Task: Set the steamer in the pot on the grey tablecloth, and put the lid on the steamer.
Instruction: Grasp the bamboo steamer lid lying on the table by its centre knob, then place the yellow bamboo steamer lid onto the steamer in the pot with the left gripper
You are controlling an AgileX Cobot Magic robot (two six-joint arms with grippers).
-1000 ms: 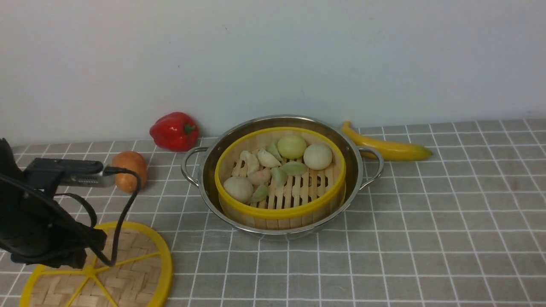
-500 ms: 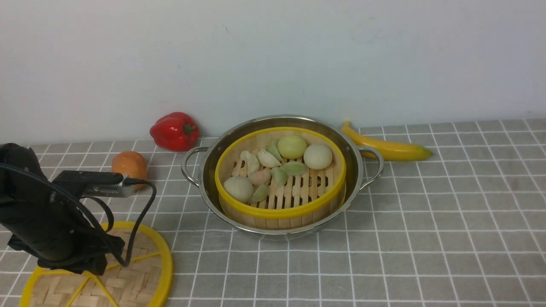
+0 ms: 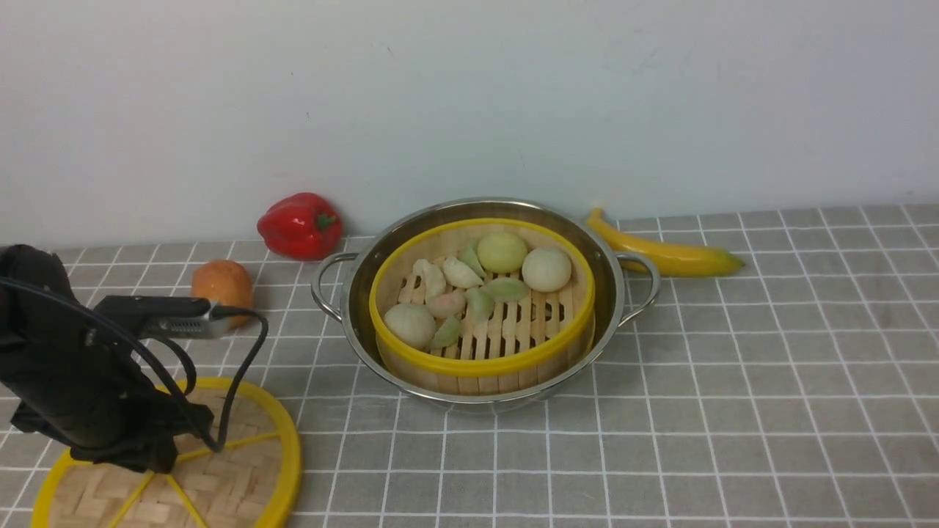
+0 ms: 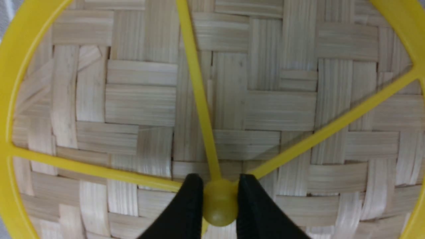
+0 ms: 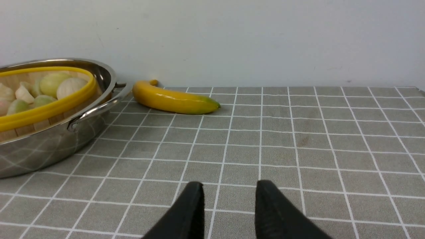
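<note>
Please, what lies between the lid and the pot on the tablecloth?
Nothing: in the front view, only bare grey tablecloth separates the lid from the pot.

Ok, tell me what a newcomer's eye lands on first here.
The wide shiny stainless-steel pot sits at the centre, holding the yellow-rimmed bamboo steamer filled with buns and dumplings. At front left, the left gripper pinches the yellow hub of the flat woven bamboo lid. A red bell pepper and yellow banana flank the pot by the wall.
</note>
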